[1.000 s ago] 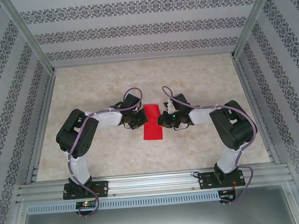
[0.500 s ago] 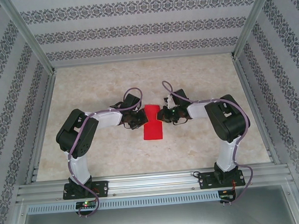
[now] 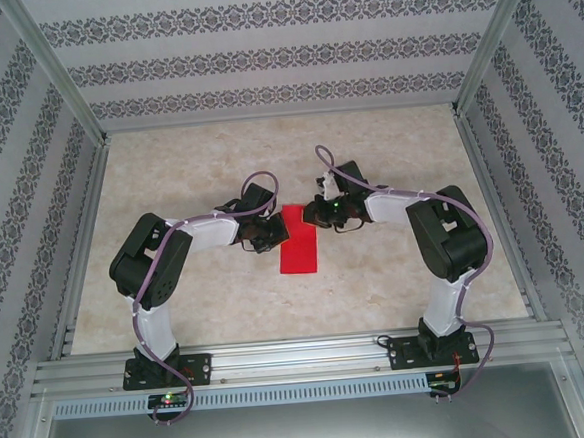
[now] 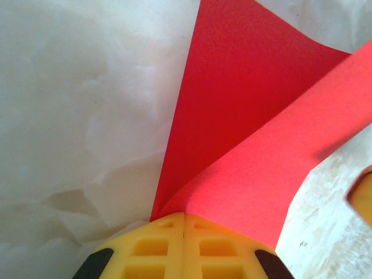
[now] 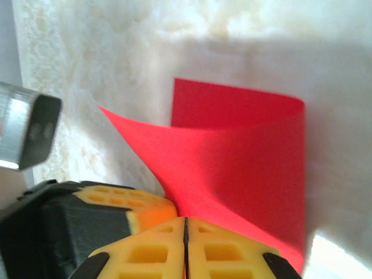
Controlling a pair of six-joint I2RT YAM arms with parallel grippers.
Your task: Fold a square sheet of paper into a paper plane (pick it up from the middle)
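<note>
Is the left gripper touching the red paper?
Touching. The left wrist view shows the red paper pinched in the shut left gripper.

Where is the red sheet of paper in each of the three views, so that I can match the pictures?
Top external: the red sheet of paper lies near the middle of the pale marbled table.
Left wrist: the sheet fans from the bottom centre to the upper right.
Right wrist: the sheet curls across the centre and lower right.
Shared landmark: the pale marbled table behind the sheet.
</note>
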